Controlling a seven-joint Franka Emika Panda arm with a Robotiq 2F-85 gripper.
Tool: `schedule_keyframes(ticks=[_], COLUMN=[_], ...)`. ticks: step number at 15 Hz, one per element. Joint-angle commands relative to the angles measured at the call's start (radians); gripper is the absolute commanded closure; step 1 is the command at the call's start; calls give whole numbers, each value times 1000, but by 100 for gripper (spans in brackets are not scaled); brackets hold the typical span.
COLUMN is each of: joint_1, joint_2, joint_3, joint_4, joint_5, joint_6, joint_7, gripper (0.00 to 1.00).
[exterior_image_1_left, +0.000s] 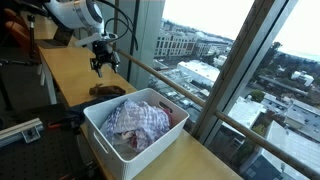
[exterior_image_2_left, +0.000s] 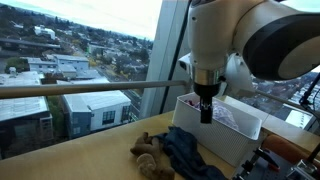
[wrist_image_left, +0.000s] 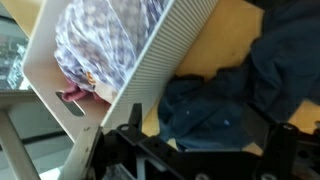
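Bin (exterior_image_1_left: 104, 143) on worktop (exterior_image_1_left: 70, 66) by window. Inside it: checked cloth (exterior_image_1_left: 135, 120) heaped on top, pink cloth (wrist_image_left: 75, 95) at edge. Blue cloth (exterior_image_2_left: 190, 155) crumpled on worktop just beside bin wall, outside it. Brown toy (exterior_image_2_left: 148, 156) touching blue cloth. Hand (exterior_image_2_left: 205, 118) above blue cloth, jaws wide apart, holding nothing.

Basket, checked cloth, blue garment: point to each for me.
white basket (exterior_image_1_left: 102, 140), in an exterior view, side wall
checked cloth (exterior_image_1_left: 138, 120), in an exterior view, its middle
blue garment (exterior_image_2_left: 190, 152), in an exterior view, its middle
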Motion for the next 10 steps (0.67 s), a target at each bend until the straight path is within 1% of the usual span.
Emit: schedule_keyframes(ticks=[1,3,6,8,10], joint_1=[-24,-37,-61,-68,-68], joint_2=[65,101,167,212,253], joint_3=[0,-12,-41,-61,-81], joint_4=[14,10,21,36,50], joint_5=[61,111,198,248,277], joint_6=[218,327,431,465,469], joint_7=[-33,-61,-119,-155,-178], gripper=[0,0,0,0,0])
